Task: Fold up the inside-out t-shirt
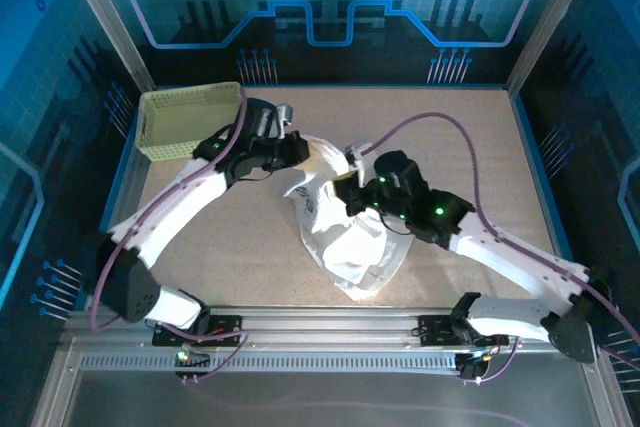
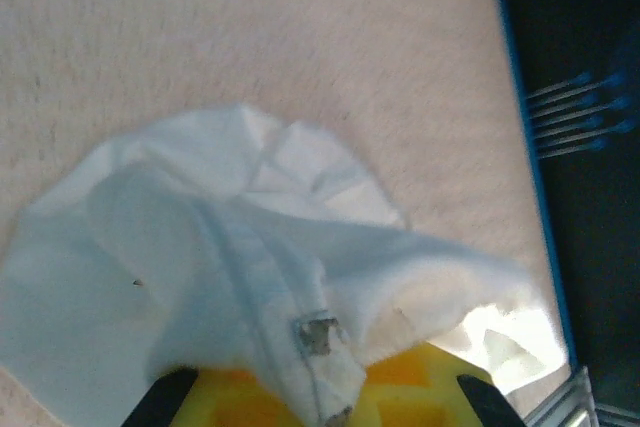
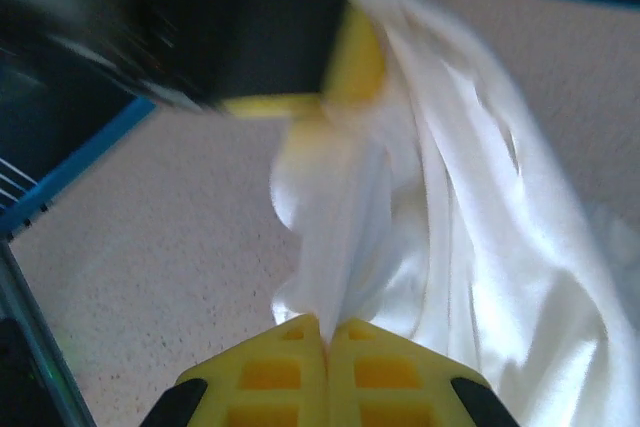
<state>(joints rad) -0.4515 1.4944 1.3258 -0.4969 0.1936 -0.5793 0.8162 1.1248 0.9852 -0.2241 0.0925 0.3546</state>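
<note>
The t-shirt [image 1: 350, 257] is a bunched white heap mid-bench. Part of it is lifted and part rests on the bench [image 1: 470, 137], w/ the lower bulk sagging toward the near edge. The left gripper [image 1: 292, 147] is pinched together on a fold at the far end of the heap; in the left wrist view, cloth spills out over its yellow pads. The right gripper [image 1: 352, 195] is closed too, clamped on a narrow twist of cloth (the right wrist view shows the strip running up from between its fingers toward the left gripper, just beyond).

Risks, as I judge them:
- Both pinches sit near each other on crumpled cloth, so I can't tell if either has a hem, a sleeve or several layers. Pull apart w/ mixed layers and the shirt twists instead of spreading.
- The right grip looks thin; a sharp tug could slide the cloth out and drop that side.
- The two arms angle in close, so a careless swing could knock them together.
- The basket [image 1: 185, 122] sits at the far left corner beside the left arm; a wide outward sweep might clip it.
- Seam/label side isn't readable here, so folding w/o checking may leave it inside-out.
</note>
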